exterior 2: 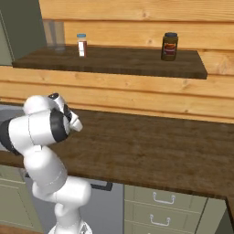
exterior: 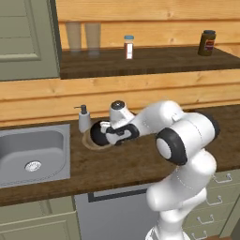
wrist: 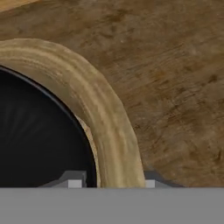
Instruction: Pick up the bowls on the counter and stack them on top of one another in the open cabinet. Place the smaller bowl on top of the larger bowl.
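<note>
A white robot arm bends low over the counter (exterior: 140,161) in a simulated kitchen, its hand lowered onto two nested bowls just right of the steel sink (exterior: 30,152). In the left base view the black bowl (exterior: 99,133) sits inside the tan bowl (exterior: 89,142), whose rim peeks out beneath it on the side facing the sink, with a soap dispenser (exterior: 84,118) standing just behind the pair. The hand view looks straight down on the tan bowl's thick rim (wrist: 105,118), the black bowl's glossy inside (wrist: 39,140) to one side and bare wood grain (wrist: 175,87) to the other. There the gripper (wrist: 112,183) straddles that rim: one fingertip (wrist: 74,181) stands on the inner side against the black bowl's edge, the other on the outer side, over the counter. The jaws are partly drawn in around the rim; whether they press on it cannot be told. Both bowls rest on the counter. Above, the open cabinet (exterior: 154,63) holds two clear glasses (exterior: 83,37), a small white bottle (exterior: 129,47) and a dark jar (exterior: 206,43) on its brown shelf. In the right base view the arm's shoulder and elbow hide the bowls, and drawers (exterior 2: 160,205) line the front below the counter.
</note>
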